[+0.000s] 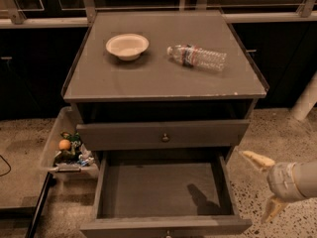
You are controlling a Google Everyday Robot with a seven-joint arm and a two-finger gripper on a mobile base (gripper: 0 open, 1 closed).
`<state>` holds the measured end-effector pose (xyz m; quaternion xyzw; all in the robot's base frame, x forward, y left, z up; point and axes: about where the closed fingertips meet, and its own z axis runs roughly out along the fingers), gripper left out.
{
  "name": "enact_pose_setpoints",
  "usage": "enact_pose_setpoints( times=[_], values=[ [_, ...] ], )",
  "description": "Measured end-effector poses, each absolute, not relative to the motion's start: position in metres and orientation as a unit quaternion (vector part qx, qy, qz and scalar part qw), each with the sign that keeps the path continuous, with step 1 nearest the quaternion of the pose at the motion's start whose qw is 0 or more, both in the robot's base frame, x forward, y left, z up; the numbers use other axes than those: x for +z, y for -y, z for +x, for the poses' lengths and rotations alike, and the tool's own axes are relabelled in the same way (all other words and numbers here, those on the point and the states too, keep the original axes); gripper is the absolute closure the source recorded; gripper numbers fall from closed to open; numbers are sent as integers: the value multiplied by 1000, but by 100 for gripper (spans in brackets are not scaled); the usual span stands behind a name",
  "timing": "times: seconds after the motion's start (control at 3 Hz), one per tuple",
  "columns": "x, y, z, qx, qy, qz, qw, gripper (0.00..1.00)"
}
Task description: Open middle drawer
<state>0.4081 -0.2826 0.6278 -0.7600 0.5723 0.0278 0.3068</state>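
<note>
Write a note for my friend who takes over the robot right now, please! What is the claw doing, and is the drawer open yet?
The claw is open and holds nothing. It hangs off the right side of the cabinet, beside the pulled-out drawer, not touching it.
The middle drawer is pulled well out, with its grey inside showing.
The drawer above looks closed.
A bowl and a water bottle lie on the cabinet top.
Done: the opening looks finished.
Left: probably nothing, just keep the arm clear of the open drawer.
</note>
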Motion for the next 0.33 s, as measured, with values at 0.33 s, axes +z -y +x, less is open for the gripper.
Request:
enact_pose_setpoints(
  times=[0.33],
  values=[
    [631, 284, 410, 26, -572, -760, 308, 0]
  ],
)
